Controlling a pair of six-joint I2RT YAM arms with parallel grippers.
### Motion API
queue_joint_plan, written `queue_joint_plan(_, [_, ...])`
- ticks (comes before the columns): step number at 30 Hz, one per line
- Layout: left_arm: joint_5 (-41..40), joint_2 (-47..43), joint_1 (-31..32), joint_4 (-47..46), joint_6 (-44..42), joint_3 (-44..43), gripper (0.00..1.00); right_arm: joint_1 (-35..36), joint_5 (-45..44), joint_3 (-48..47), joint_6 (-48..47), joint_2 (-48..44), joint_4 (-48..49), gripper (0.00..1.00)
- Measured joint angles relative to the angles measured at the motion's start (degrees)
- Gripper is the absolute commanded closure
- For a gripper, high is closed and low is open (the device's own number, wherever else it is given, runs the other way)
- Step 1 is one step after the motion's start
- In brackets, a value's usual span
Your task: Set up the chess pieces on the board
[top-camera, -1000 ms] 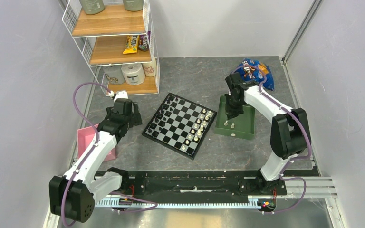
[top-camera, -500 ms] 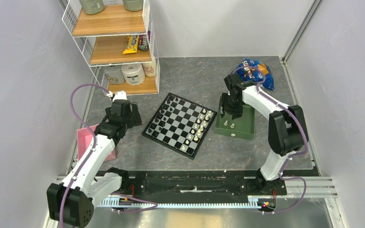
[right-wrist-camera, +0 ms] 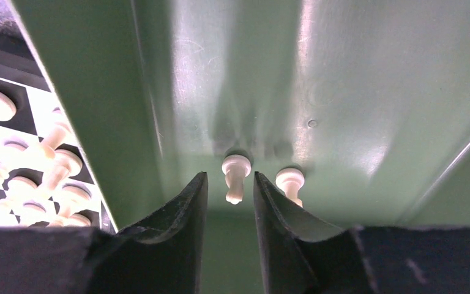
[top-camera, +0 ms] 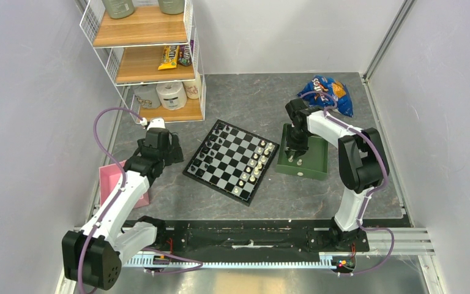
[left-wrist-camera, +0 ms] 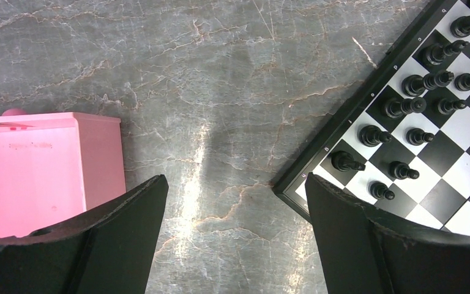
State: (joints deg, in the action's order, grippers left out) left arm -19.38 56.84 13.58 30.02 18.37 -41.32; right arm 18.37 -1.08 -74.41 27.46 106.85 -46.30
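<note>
The board [top-camera: 229, 162] lies mid-table, with black figures along its left side and cream-white pieces [top-camera: 254, 164] along its right side. Two more white pawns [top-camera: 290, 158] stand in the green tray [top-camera: 315, 162]. My right gripper [top-camera: 294, 149] is down inside the tray. In the right wrist view its narrowly open fingers [right-wrist-camera: 230, 174] straddle one pawn [right-wrist-camera: 235, 168] with small gaps either side; the second pawn [right-wrist-camera: 290, 180] stands just right of the right finger. My left gripper [top-camera: 170, 149] hovers wide open and empty [left-wrist-camera: 234, 180] over bare table beside the board's left corner [left-wrist-camera: 318, 162].
A pink box [top-camera: 110, 180] sits left of my left gripper and shows in the left wrist view [left-wrist-camera: 43, 165]. A wire shelf rack [top-camera: 153, 55] stands at the back left. A blue snack bag [top-camera: 330, 92] lies behind the tray. Walls close both sides.
My right gripper has moved down within the tray, onto the two pawns. My left arm has barely shifted.
</note>
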Motion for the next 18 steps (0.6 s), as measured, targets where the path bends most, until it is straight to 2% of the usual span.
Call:
queue_joint_plan(6, [0.02,0.74,0.00,0.02,0.00,0.00,0.10,0.00,0.13,0.00,-0.07,0.02,0.00,0.89])
queue_joint_plan(8, [0.04,0.81,0.00,0.13,0.00,0.00,0.10,0.00,0.11,0.00,0.00,0.02,-0.02,0.95])
queue_joint_plan(18, [0.26,0.74,0.00,0.15,0.00,-0.09,0.10,0.00,-0.83,-0.72,-0.13,-2.40,-0.42,0.98])
